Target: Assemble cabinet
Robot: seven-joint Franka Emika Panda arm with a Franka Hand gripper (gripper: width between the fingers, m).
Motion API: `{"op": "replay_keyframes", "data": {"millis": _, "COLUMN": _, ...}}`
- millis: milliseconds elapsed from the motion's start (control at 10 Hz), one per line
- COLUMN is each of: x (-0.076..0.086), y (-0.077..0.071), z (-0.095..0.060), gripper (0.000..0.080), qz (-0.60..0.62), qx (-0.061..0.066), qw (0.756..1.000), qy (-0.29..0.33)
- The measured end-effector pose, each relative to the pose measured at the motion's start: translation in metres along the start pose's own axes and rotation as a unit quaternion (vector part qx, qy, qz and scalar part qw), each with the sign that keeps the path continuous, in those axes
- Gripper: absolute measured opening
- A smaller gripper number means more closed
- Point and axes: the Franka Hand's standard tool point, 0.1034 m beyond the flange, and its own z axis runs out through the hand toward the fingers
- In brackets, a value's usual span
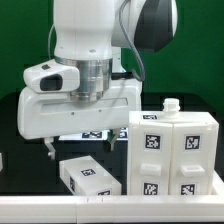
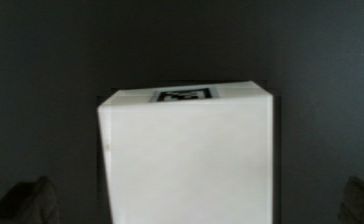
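Barely started: cabinet (image 1: 175,155) upright on the counter (image 1: 33,176), loose white block (image 1: 88,177) lying apart and unfitted, fingers (image 2: 22,200) spread wide and empty above it.

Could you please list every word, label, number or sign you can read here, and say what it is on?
None: no words, numbers or brand marks are readable.
The cabinet and the smaller white block carry only black-and-white square tags, which are patterns rather than text.
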Motion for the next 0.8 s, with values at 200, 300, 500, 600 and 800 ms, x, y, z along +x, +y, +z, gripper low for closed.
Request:
{"op": "replay_keyframes", "data": {"millis": 200, "x": 0.008, "y": -0.007, "z": 0.012, "gripper": 0.0796, "qz": 0.015, "qx": -0.001, "qw": 1.0, "qy": -0.003}}
{"op": "replay_keyframes", "data": {"millis": 300, "x": 0.01, "y": -0.008, "z": 0.015, "gripper": 0.0796, "qz": 0.016, "qx": -0.002, "qw": 1.0, "qy": -0.004}}
{"op": "replay_keyframes", "data": {"millis": 500, "x": 0.012, "y": 0.003, "z": 0.026, "gripper": 0.0796, "qz": 0.019, "qx": -0.01, "qw": 1.0, "qy": -0.003}}
{"op": "replay_keyframes", "data": {"millis": 600, "x": 0.012, "y": 0.006, "z": 0.029, "gripper": 0.0796, "qz": 0.021, "qx": -0.013, "qw": 1.0, "qy": -0.002}}
{"op": "replay_keyframes", "data": {"millis": 800, "x": 0.012, "y": 0.008, "z": 0.029, "gripper": 0.0796, "qz": 0.03, "qx": -0.013, "qw": 0.999, "qy": -0.002}}
